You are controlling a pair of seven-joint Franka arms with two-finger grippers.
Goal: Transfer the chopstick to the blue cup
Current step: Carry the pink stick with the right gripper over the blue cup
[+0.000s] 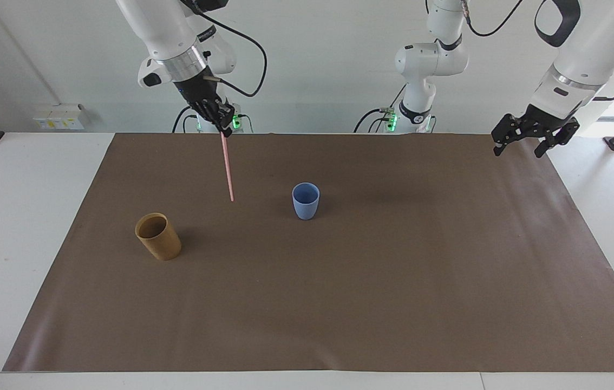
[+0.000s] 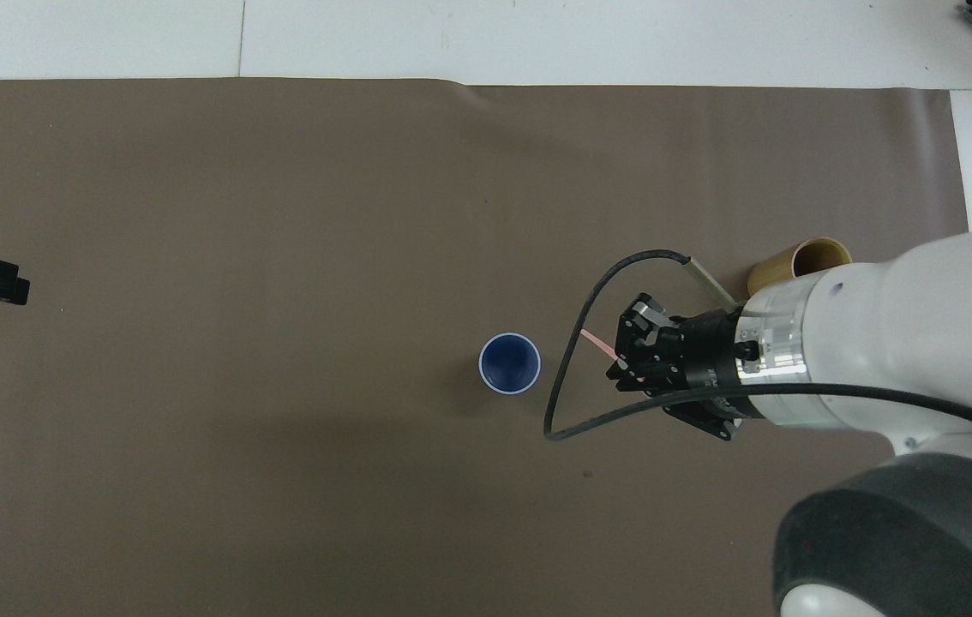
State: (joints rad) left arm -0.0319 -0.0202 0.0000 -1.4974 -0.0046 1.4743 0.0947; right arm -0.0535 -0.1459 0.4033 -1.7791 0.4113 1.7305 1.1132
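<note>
we see the tan cup standing empty on the brown mat toward the right arm's end, farther from the robots than the blue cup at mid-table. our right gripper is clamped on the top of the chopstick, which hangs nearly upright in the air over the mat between the two cups. our left gripper waits with fingers apart above the mat's edge at the left arm's end.

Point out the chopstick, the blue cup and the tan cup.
chopstick (image 1: 227, 170): facing view, mid-shaft.
blue cup (image 1: 305, 206): facing view, outer wall.
tan cup (image 1: 161, 244): facing view, outer wall.
</note>
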